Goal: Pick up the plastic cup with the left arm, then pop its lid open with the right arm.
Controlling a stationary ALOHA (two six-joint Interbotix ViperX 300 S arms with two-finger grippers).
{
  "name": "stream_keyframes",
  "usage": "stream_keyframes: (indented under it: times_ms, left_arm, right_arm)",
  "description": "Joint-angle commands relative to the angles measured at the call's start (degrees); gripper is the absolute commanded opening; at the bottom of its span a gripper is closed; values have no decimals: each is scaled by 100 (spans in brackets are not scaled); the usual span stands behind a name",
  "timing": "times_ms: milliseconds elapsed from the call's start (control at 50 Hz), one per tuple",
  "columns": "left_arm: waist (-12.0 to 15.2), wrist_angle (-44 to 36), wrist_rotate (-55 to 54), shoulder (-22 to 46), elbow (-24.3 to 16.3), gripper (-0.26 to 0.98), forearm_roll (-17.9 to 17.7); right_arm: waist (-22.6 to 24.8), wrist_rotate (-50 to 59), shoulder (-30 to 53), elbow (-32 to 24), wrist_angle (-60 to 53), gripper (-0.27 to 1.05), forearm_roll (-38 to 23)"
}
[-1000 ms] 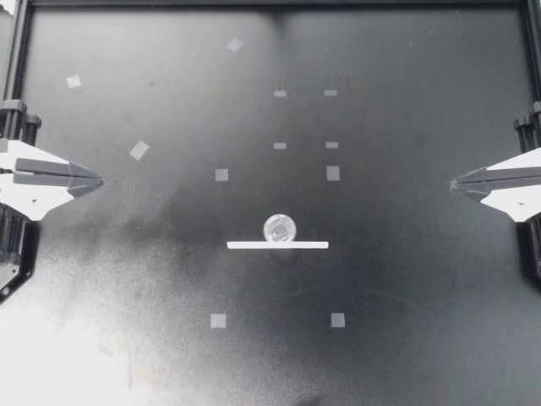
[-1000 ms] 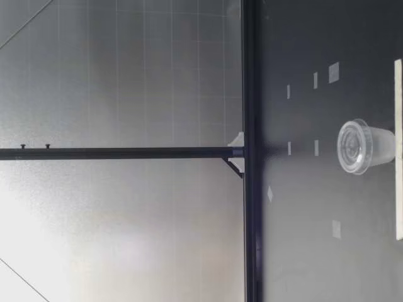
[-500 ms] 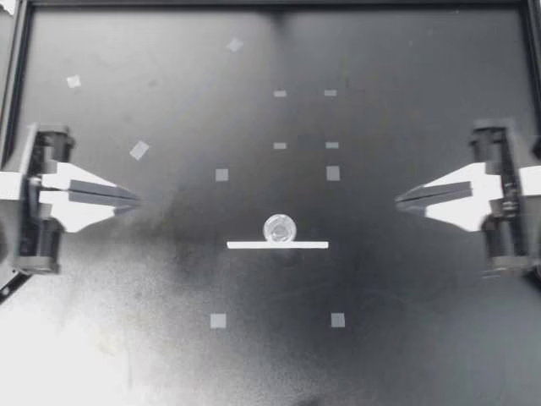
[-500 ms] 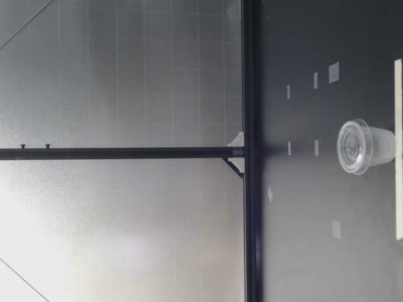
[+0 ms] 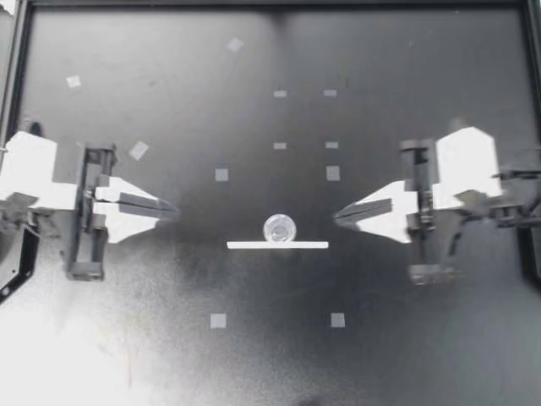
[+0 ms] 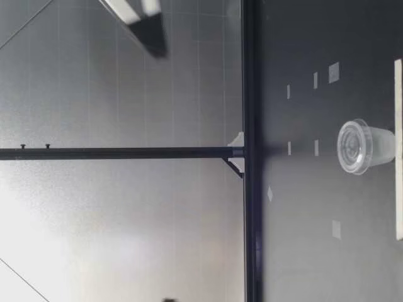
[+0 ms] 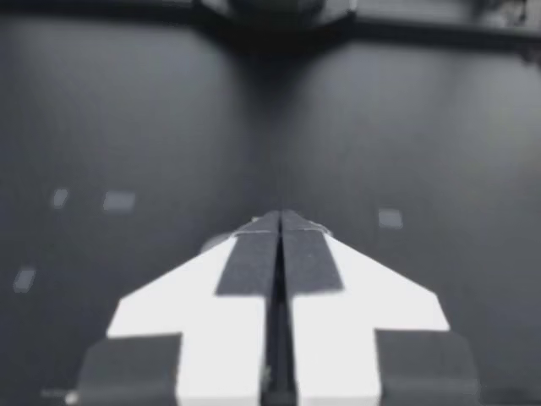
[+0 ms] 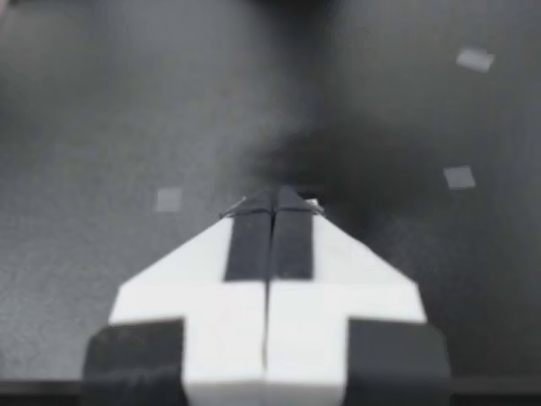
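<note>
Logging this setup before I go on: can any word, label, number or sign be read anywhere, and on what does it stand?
None can be read in any view.
The clear lidded cup shows no label or print.
The white strip and the tape squares on the table are blank.
The left gripper and the right gripper show only plain black and white surfaces.

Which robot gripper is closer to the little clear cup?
My right gripper. Its tip is near the lidded clear cup by the white strip; my left gripper is clearly farther away.
</note>
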Motion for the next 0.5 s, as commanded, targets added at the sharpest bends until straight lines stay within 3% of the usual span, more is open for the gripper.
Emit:
stream_keyframes:
  times_ms: [0,140,480]
  left_arm:
    - [-9,-88,-44,167,-132,-1,-9]
    - [-9,-246,-114,475,-149,12,-9]
    - [-9,-475,-132,1204,-360,58,-9]
  right_arm:
    - [-26,9,237,-264,-70,-13,0]
    - [-35,9,650,-492,-79,-13,-9]
    - [-35,193,1318,-800,-97,-13,0]
